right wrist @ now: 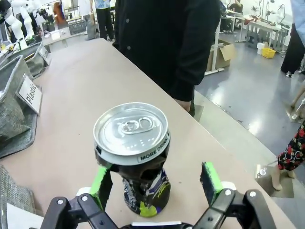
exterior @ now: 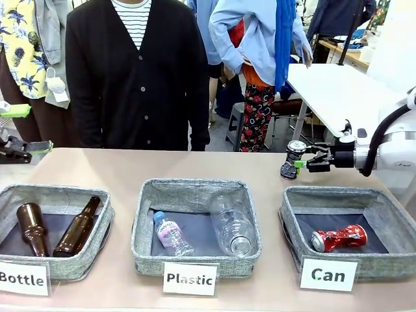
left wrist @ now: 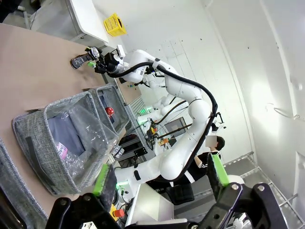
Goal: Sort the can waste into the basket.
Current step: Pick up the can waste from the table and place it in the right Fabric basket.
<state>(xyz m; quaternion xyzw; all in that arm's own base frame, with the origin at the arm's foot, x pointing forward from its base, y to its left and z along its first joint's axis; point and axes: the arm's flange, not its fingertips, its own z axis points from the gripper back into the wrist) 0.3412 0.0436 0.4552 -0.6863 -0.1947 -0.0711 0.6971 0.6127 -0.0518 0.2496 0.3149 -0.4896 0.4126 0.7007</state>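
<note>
A dark patterned can (exterior: 291, 160) with a silver rim stands on the table behind the "Can" basket (exterior: 292, 229). My right gripper (exterior: 303, 162) is level with it and open. In the right wrist view the dented can (right wrist: 136, 152) sits between the green pads, close against the left pad (right wrist: 101, 186), with a gap to the right one. A crushed red can (exterior: 338, 238) lies inside the basket. At the table's far left my left gripper (exterior: 38, 129) hangs open with nothing in it. The left wrist view shows that gripper (left wrist: 160, 174) open and the dark can (left wrist: 80, 61) far off.
A "Plastic" basket (exterior: 144, 221) with two clear bottles sits in the middle. On the left, a "Bottle" basket (exterior: 104, 218) holds two brown bottles. A person in a black cardigan (exterior: 133, 78) stands at the far side. Bare tabletop runs behind the baskets.
</note>
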